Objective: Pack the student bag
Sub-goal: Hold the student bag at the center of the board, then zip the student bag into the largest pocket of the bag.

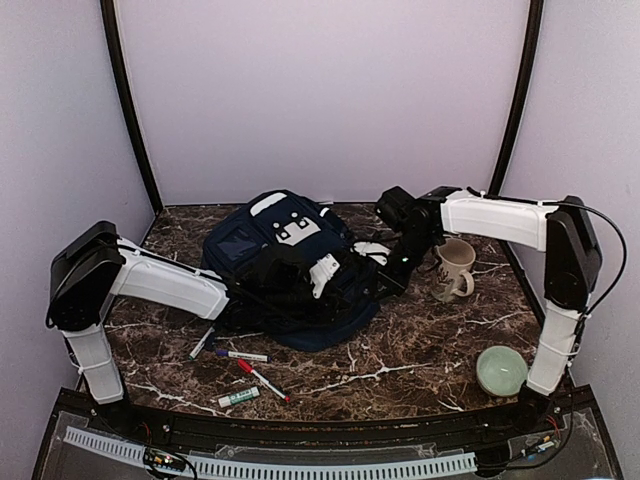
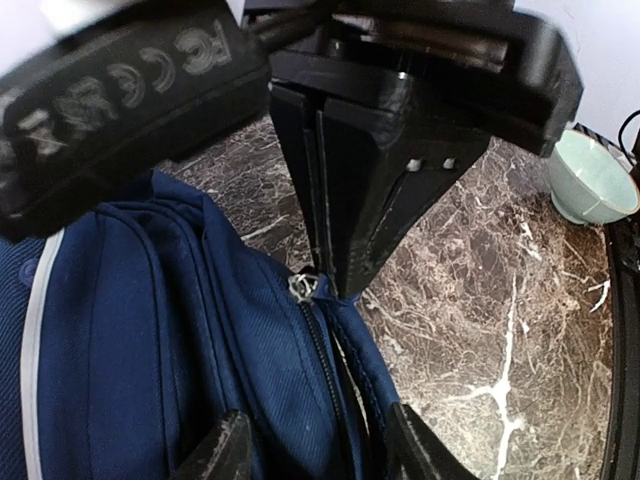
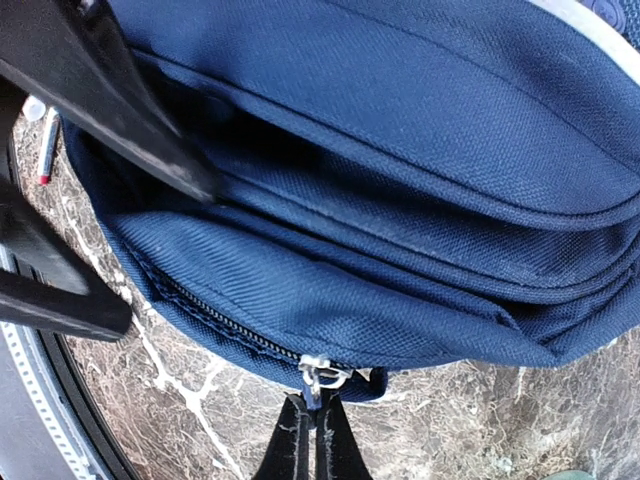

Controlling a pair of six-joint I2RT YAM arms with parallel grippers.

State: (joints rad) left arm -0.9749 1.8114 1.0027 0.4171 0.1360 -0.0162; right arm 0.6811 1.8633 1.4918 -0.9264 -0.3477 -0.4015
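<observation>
The navy-blue student bag (image 1: 290,250) lies on the marble table, between the two arms. My right gripper (image 3: 310,425) is shut on the silver zip pull (image 3: 322,375) at the end of a pocket zip, low at the bag's edge. It also shows in the top view (image 1: 387,283) and in the left wrist view (image 2: 335,275), pinching the same pull (image 2: 303,286). My left gripper (image 2: 320,455) is open. Its fingers (image 2: 222,452) straddle the bag's zipped edge (image 2: 250,380), close behind the pull. In the top view the left gripper (image 1: 285,285) rests on the bag's near side.
A patterned mug (image 1: 455,268) stands right of the bag. A pale green bowl (image 1: 500,370) sits near the right arm's base and shows in the left wrist view (image 2: 595,180). Several markers (image 1: 243,355) lie in front of the bag, near the front edge.
</observation>
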